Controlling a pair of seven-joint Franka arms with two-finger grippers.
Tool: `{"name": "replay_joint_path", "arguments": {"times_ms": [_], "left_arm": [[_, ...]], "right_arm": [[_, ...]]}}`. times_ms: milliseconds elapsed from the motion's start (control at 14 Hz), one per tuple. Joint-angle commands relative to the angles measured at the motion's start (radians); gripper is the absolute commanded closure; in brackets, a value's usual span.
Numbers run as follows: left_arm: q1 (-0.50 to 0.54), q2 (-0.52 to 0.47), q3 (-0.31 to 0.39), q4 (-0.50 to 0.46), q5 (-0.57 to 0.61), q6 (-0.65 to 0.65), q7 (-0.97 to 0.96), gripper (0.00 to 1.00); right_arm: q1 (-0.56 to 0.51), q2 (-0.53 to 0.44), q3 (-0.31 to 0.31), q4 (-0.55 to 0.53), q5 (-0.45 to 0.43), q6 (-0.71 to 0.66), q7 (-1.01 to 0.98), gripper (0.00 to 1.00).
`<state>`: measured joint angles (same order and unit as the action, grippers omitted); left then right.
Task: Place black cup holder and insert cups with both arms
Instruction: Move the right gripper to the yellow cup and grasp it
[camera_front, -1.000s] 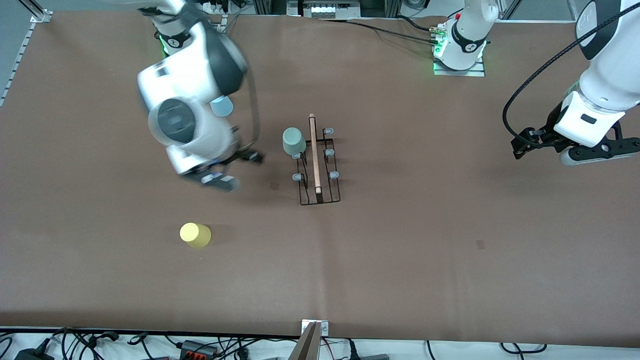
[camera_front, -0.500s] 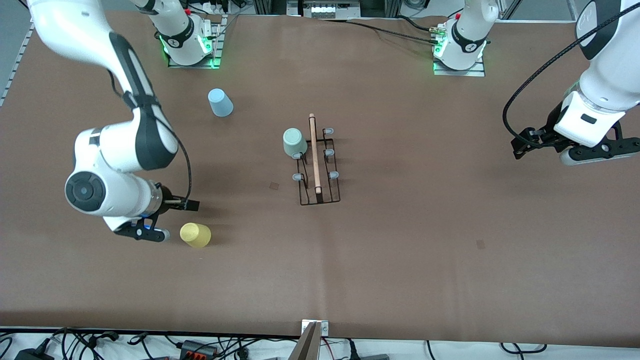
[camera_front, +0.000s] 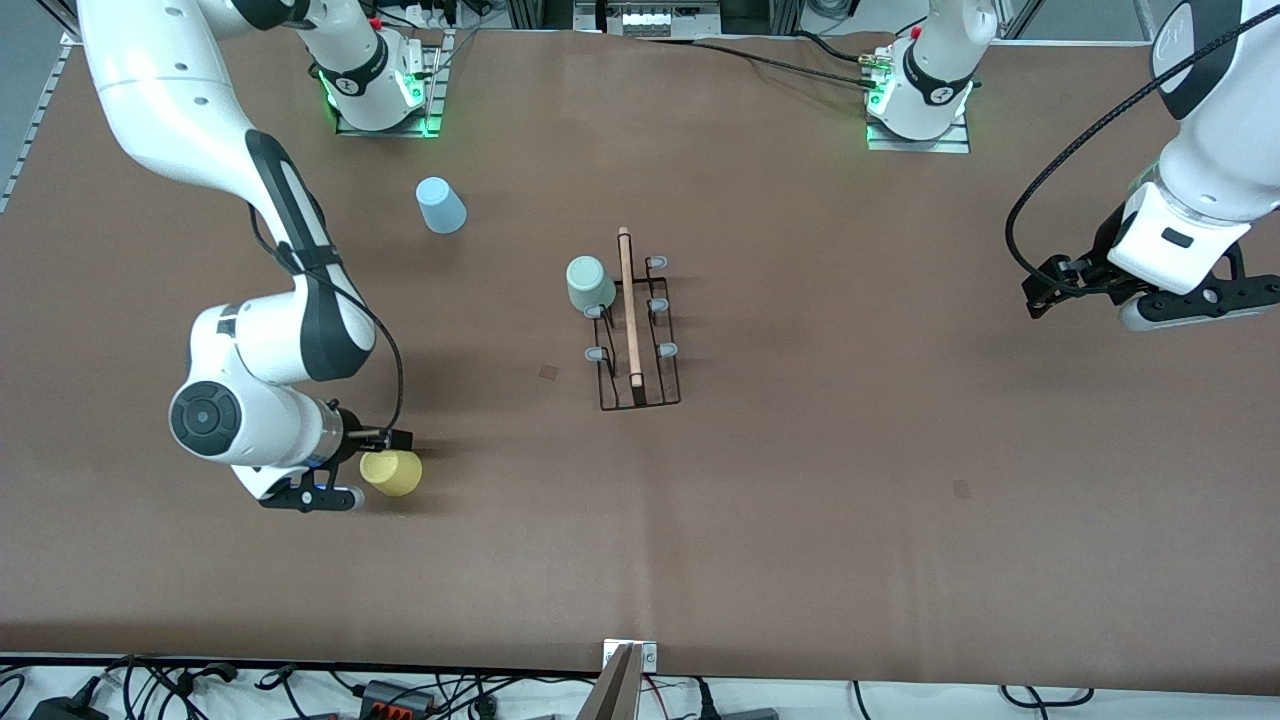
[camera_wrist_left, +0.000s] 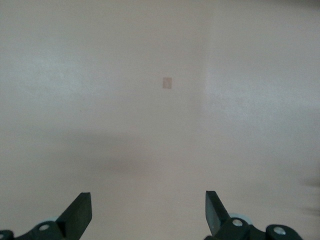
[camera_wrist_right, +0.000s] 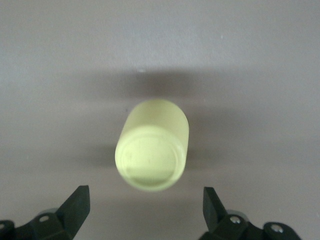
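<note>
A robotics lab is showing here: two white robot arms (camera_front: 250, 330) are standing bolted on metal base plates (camera_front: 917, 135) glowing green. Cables (camera_front: 300, 690) and power bricks are trailing along the brown-covered table (camera_front: 850, 520).

The yellow cup (camera_wrist_right: 152, 145) looks like smooth matt plastic; the rack (camera_front: 638, 335) is thin black wire with a wooden handle (camera_front: 629, 305).

Right arm's black two-finger gripper (camera_front: 362, 468) has swung from over bare table near the black wire rack, 1.0 s ago, down to the small yellow plastic tumbler (camera_front: 391, 472). Fingers now spread, just beside the tumbler, nearer it than 0.5 s ago.
</note>
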<state>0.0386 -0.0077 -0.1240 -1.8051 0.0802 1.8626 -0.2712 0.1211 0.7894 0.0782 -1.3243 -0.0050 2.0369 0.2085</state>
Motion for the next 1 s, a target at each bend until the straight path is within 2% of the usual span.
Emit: {"name": "replay_joint_path", "arguments": {"times_ms": [0, 571, 929], "left_arm": [[0.001, -0.009, 0.001, 0.0, -0.014, 0.001, 0.01, 0.0], [0.0, -0.009, 0.001, 0.0, -0.014, 0.001, 0.01, 0.0], [-0.003, -0.009, 0.0, 0.001, -0.014, 0.001, 0.01, 0.0]], "right_arm": [[0.0, 0.04, 0.009, 0.043, -0.018, 0.055, -0.018, 0.0], [0.0, 0.056, 0.011, 0.039, -0.09, 0.089, -0.027, 0.0], [-0.005, 0.057, 0.012, 0.03, -0.086, 0.095, -0.014, 0.0]]}}
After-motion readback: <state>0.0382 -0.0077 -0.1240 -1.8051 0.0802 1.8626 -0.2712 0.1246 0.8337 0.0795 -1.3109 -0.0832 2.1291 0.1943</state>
